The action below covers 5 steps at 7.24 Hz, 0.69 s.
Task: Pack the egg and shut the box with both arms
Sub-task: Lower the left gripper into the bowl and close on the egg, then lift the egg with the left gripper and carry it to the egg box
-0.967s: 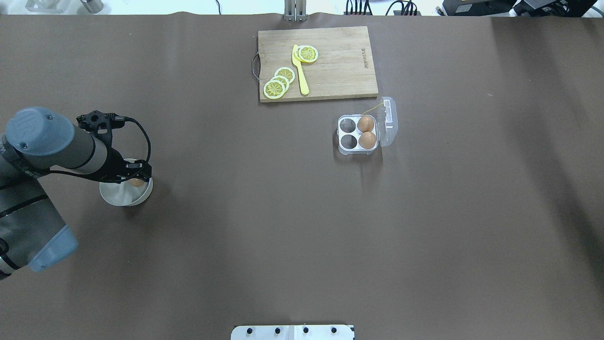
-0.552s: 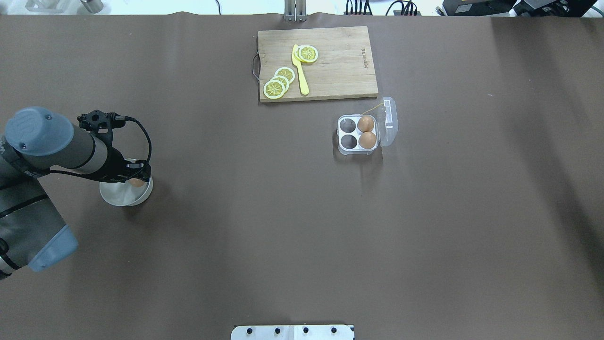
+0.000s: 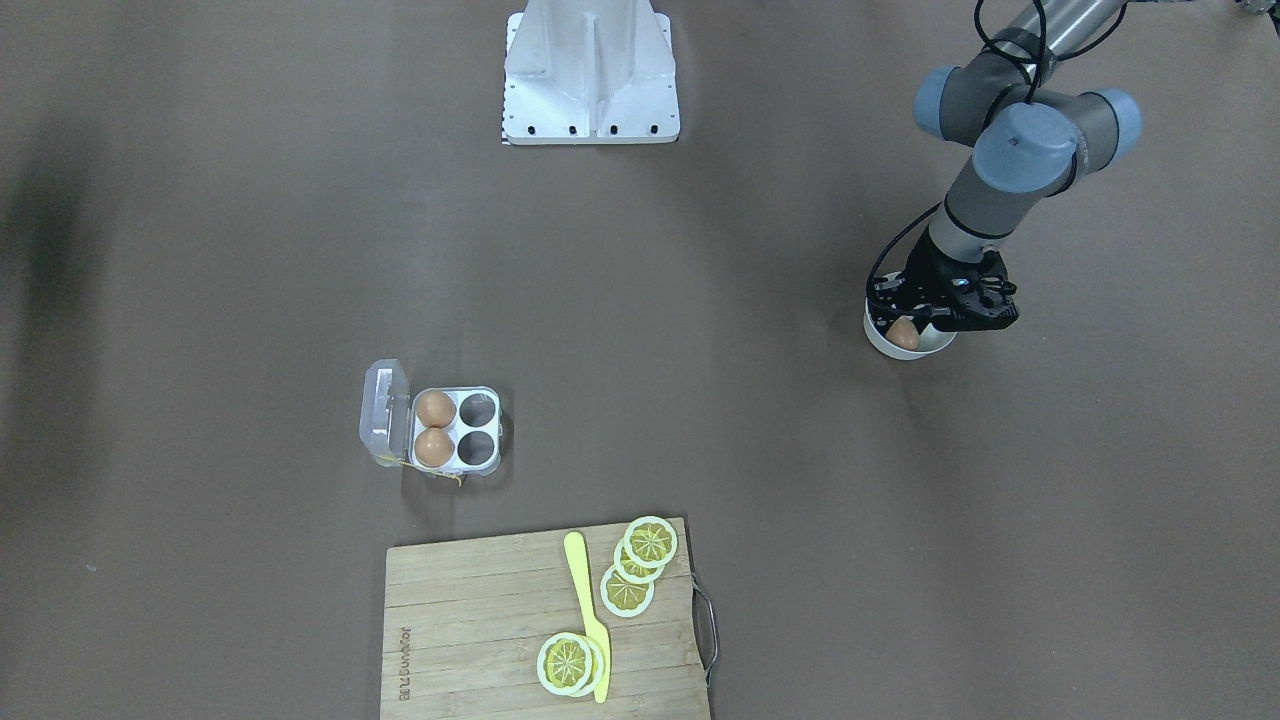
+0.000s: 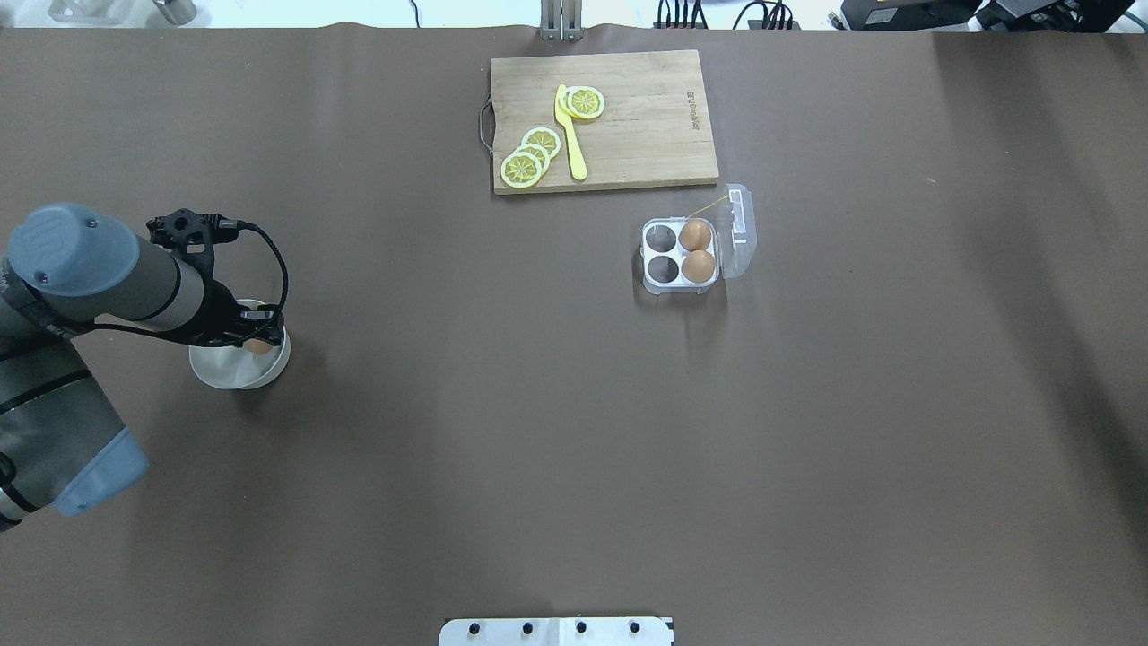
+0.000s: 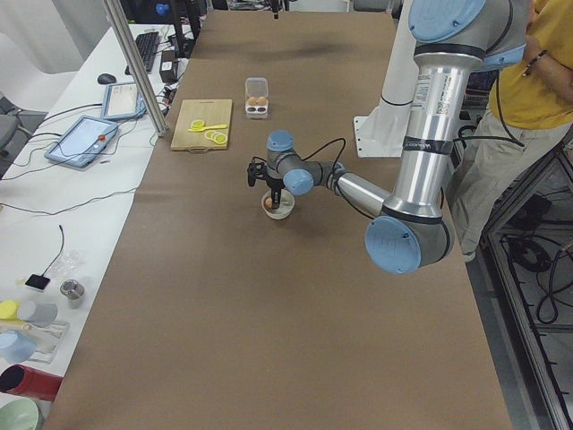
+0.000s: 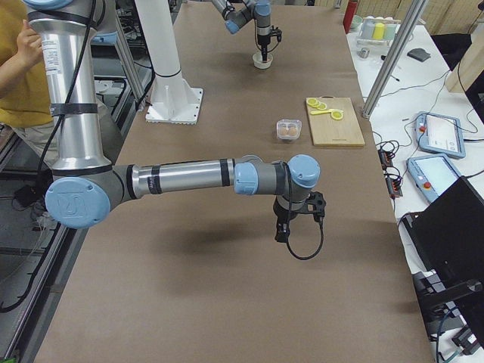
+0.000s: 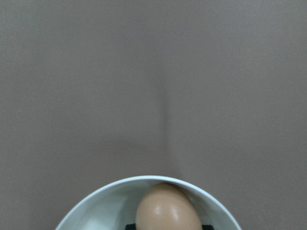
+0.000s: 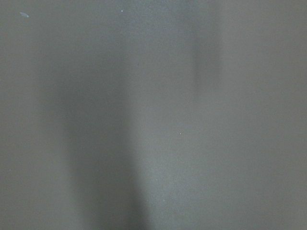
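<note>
White is the bowl point(image 4: 212, 375) at the far left of the overhead view, and the egg point(image 4: 260, 346) is found inside it, towards the rim on the box's side. The left gripper point(image 4: 256, 328) is set down into the bowl with its jaws either side of the egg. In the wrist view dark gripper parts are glimpsed at both flanks, but whether the shell is actually pressed cannot be told.

Further right, a wooden cutting board point(image 4: 641, 144) with lemon slices point(image 4: 523, 167) is laid at the far edge. Near it the box point(image 4: 680, 283) is placed with its lid point(image 4: 738, 229) thrown open, two other eggs point(image 4: 695, 235) seated beside the hinge and two cells empty. The right gripper point(image 6: 280, 234) is seen only from the side, over bare table and well apart from the box, so its state cannot be told.

If the lift were made on a loose or off-centre hold, the egg could be rolled out and dropped. With too hard a squeeze, the shell could be cracked. The bowl might also be dragged or tipped if its rim were caught by a finger.
</note>
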### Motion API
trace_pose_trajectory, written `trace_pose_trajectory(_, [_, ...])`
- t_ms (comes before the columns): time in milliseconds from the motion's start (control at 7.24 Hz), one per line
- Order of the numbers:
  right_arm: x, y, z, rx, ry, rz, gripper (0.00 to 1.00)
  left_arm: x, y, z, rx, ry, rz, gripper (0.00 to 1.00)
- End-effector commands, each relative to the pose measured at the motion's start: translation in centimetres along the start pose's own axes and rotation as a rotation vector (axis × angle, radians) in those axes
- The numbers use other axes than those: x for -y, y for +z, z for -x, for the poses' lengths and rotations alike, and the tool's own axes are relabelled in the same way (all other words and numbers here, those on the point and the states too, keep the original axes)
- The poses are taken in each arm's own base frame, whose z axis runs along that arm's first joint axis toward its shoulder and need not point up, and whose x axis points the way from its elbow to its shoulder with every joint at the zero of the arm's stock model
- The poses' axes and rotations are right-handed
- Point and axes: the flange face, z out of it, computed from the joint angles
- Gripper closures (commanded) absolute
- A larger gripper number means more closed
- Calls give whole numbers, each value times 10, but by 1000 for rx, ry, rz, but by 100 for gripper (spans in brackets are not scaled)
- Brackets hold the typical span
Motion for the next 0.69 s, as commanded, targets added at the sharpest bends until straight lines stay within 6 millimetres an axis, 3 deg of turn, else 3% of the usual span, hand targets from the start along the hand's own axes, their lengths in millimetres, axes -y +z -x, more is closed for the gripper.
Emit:
trace_pose_trajectory(0, [0, 0, 0, 1, 2, 1, 0, 0, -13, 1, -12, 3, -11, 71])
trace_pose_trajectory(414, [0, -2, 2, 2, 4, -4, 0, 3, -65, 11, -24, -14, -38, 71])
trace_pose_trajectory(552, [0, -2, 2, 2, 4, -4, 0, 8, -86, 2, -16, -28, -34, 71])
